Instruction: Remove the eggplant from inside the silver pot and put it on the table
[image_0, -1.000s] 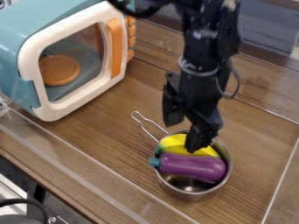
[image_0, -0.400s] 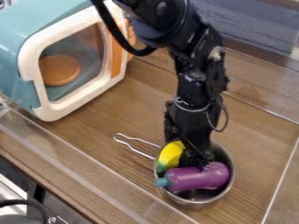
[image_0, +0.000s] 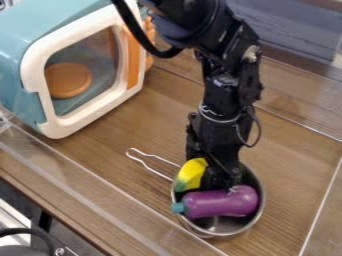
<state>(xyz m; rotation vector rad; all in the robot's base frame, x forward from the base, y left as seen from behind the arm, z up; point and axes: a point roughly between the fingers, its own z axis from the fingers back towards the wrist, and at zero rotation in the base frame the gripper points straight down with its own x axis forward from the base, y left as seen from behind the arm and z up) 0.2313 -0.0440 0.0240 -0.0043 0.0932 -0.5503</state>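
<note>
Although the gripper (image_0: 227, 181) reached down into the silver pot (image_0: 221, 222), its fingertips hid behind the eggplant (image_0: 221, 203), so its grip could not be told. Beside the eggplant lay a yellow piece (image_0: 193, 175); a toy microwave (image_0: 67, 70) stood behind on the table (image_0: 120, 140).

Toy microwave (image_0: 74, 65) at left; clear glossy panels around; bright light.

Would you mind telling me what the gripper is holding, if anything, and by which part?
It cannot be told: the gripper is down at the eggplant in the pot, fingertips hidden.
</note>
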